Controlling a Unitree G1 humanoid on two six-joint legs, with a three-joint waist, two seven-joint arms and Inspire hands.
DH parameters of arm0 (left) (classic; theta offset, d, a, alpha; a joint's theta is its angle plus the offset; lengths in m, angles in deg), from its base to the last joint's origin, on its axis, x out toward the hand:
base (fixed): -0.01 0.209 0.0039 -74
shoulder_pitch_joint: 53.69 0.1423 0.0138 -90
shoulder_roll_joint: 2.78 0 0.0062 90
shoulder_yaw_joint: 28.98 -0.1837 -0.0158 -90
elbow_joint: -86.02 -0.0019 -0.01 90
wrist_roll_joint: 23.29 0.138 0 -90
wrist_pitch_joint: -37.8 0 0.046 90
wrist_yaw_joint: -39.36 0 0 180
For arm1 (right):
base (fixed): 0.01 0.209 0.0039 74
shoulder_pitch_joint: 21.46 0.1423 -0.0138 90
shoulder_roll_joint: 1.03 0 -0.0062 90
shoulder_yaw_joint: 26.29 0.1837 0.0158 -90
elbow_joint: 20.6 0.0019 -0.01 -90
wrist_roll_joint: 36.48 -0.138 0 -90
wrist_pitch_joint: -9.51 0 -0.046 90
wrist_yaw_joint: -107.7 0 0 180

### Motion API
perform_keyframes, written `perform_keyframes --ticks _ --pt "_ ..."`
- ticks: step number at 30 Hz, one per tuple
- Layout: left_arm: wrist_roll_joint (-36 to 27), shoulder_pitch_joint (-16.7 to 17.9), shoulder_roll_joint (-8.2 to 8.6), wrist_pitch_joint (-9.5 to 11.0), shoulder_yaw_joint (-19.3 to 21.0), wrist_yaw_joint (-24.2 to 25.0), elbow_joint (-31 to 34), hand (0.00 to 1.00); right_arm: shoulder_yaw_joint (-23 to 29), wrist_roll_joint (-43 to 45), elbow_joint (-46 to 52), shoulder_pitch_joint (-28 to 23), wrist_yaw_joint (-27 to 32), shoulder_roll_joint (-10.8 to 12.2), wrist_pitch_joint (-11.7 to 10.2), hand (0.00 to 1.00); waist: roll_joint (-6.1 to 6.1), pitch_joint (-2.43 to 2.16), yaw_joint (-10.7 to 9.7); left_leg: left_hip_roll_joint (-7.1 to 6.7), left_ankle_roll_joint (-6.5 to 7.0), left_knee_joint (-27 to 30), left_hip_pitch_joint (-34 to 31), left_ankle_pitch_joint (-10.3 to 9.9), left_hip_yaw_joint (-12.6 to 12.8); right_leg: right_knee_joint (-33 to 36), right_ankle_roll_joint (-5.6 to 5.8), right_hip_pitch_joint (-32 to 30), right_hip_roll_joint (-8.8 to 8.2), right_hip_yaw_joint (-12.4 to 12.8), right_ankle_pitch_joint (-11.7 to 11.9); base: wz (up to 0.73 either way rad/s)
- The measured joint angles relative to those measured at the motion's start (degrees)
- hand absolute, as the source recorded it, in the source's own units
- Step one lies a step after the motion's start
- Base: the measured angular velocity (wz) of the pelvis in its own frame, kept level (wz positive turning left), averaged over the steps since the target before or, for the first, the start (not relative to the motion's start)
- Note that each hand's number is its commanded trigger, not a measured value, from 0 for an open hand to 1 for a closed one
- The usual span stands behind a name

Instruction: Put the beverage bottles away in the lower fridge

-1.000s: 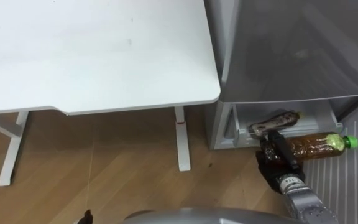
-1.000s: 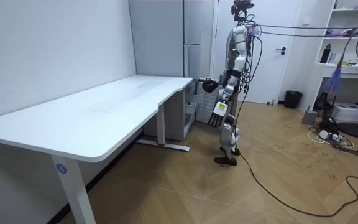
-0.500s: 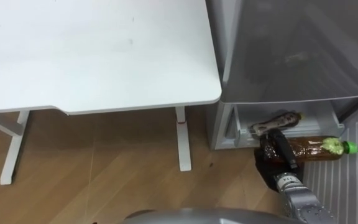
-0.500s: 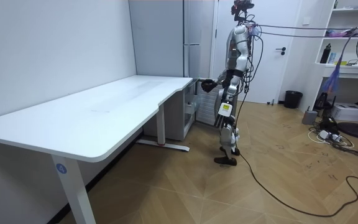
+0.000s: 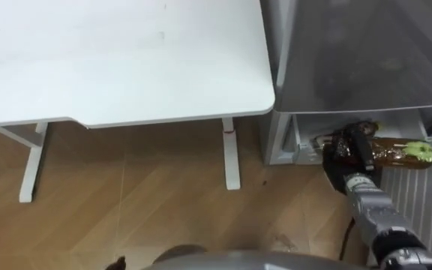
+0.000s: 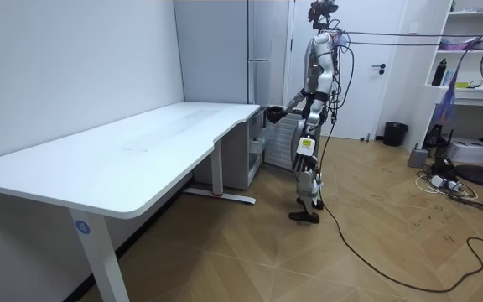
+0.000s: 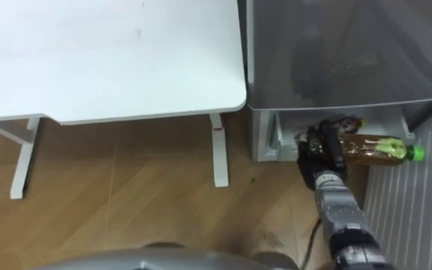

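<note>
- Left eye view: my right hand [image 5: 349,152] has its fingers curled round the tea bottle [image 5: 403,154]. The bottle lies level at the mouth of the lower fridge drawer [image 5: 295,142], green cap pointing to 3 o'clock. The white surface [image 5: 126,60] sits at 10 o'clock.
- Right eye view: a second dark bottle [image 7: 345,121] seems to lie in the drawer, at 12 o'clock of the hand, probably a drink already stowed.
- Room view: the robot stands at the fridge [image 6: 262,50], right arm reaching in, left hand [image 6: 303,147] hanging by the hip.
- Progress: I judge this bottle is nearly in; pushing it home and letting go are left.
</note>
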Motion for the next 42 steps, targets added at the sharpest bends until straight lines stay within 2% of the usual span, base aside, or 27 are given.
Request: perform_keyframes --ticks 3,4,5,8,10,11,13,16,21,27,31,35,38,42 --pt "-1.3 -3.2 -0.21 0.3 0.0 0.0 -2.0 0.0 3.3 0.7 -5.0 5.7 -1.2 -0.3 0.3 1.0 0.31 0.21 -0.1 -0.29 0.18 1.4 -3.5 0.4 -0.3 3.2 -0.18 -4.1 -0.73 0.1 -0.6 0.08" --pt "-1.6 -4.0 -0.32 0.4 0.0 0.1 -2.8 0.0 4.1 0.8 -6.6 6.6 -2.6 -0.4 1.1 1.0 0.04 0.52 0.0 -0.45 0.22 2.2 -4.8 0.4 -0.3 4.9 -0.2 -5.7 -1.18 0.1 -1.0 0.07" --pt "-1.6 -4.5 -0.32 0.5 0.0 0.1 -3.3 0.0 4.6 0.9 -7.6 7.3 -2.6 -0.6 1.4 1.0 -0.06 0.58 0.2 -0.61 0.26 2.8 -5.6 0.4 -0.3 5.9 -0.22 -6.7 -1.48 0.1 -1.3 0.08" --pt "-1.8 -6.4 -0.38 0.6 -0.1 0.1 -4.3 0.0 6.0 1.0 -12.5 10.9 -2.8 -2.7 1.7 1.0 0.26 1.03 1.0 -1.21 0.83 7.5 -12.0 0.1 0.8 11.9 -0.28 -13.6 -3.28 0.2 -3.0 0.02" --pt "-2.5 -8.2 -0.53 0.6 -0.2 -0.1 -4.9 0.0 6.8 1.3 -13.7 11.8 -2.9 -3.9 1.6 1.0 0.01 1.62 2.6 -2.05 1.26 11.0 -16.6 -0.2 1.3 17.9 -0.45 -19.4 -5.22 0.4 -4.7 -0.05" --pt "-2.5 -8.7 -0.56 0.6 -0.2 -0.1 -5.1 0.0 7.1 1.4 -14.0 11.9 -3.0 -4.0 1.6 1.0 -0.08 1.71 2.9 -2.29 1.36 11.8 -17.6 -0.3 1.3 19.2 -0.45 -20.6 -5.59 0.5 -5.1 0.14" --pt "-2.6 -10.2 -0.86 1.3 -0.3 -0.2 -6.1 0.0 7.1 1.5 -16.8 14.3 -3.2 -4.1 1.7 1.0 -0.66 2.08 3.1 -3.15 1.83 15.2 -22.2 -0.7 1.6 24.3 -0.94 -25.8 -7.38 0.8 -7.0 0.19" --pt "-2.8 -11.3 -1.42 1.9 -1.5 -0.3 -6.1 0.0 7.1 1.5 -18.3 17.5 -3.2 -4.2 2.1 1.0 -1.15 2.33 3.5 -3.47 1.77 18.5 -27.6 -0.8 1.7 28.7 -1.41 -31.6 -8.41 1.2 -7.9 0.13" --pt "-4.0 -11.8 -1.53 2.2 -1.6 -0.7 -6.0 0.0 6.8 2.2 -18.3 21.2 -3.2 -6.5 2.4 1.0 -1.46 2.29 4.8 -2.74 1.41 20.6 -34.0 0.5 1.8 30.2 -2.07 -37.4 -8.41 0.5 -6.9 0.03" --pt "-4.7 -13.5 -2.21 2.6 -5.0 -1.8 -6.0 0.0 2.6 3.4 -18.3 24.4 -3.1 -9.7 2.5 1.0 -3.14 2.08 5.6 -2.46 1.51 21.8 -38.5 1.2 1.6 31.2 -3.17 -41.6 -8.3 0.3 -5.9 0.04" --pt "-6.7 -13.7 -2.97 3.9 -7.0 -2.0 -6.1 0.0 2.6 4.9 -18.3 26.2 -3.1 -11.3 2.5 1.0 -3.45 2.07 5.5 -2.35 1.65 21.9 -40.3 1.3 2.1 31.1 -3.17 -43.4 -8.35 0.2 -5.6 -0.02" --pt "-6.9 -13.7 -4.08 4.2 -9.0 -2.8 -5.9 0.0 1.9 5.0 -17.2 27.1 -1.5 -12.7 2.4 1.0 -3.52 2.03 5.9 -2.4 1.93 21.4 -41.9 1.4 2.3 30.8 -2.91 -45.3 -8.34 0.6 -5.3 -0.02" --pt "-6.9 -13.8 -4.13 4.3 -9.1 -3.4 -5.9 0.0 1.7 6.6 -17.1 30.2 0.2 -13.2 2.4 1.0 -3.46 2.0 5.6 -2.42 2.15 21.1 -43.2 1.6 2.7 30.7 -2.81 -46.8 -8.38 0.9 -5.1 -0.03" --pt "-6.9 -14.0 -4.38 4.6 -9.1 -4.1 -6.0 0.0 1.5 7.4 -17.1 33.7 1.4 -15.1 2.5 1.0 -3.47 2.0 5.5 -2.49 2.27 20.8 -43.3 1.7 3.1 30.6 -2.66 -46.8 -8.62 0.7 -5.2 0.09"
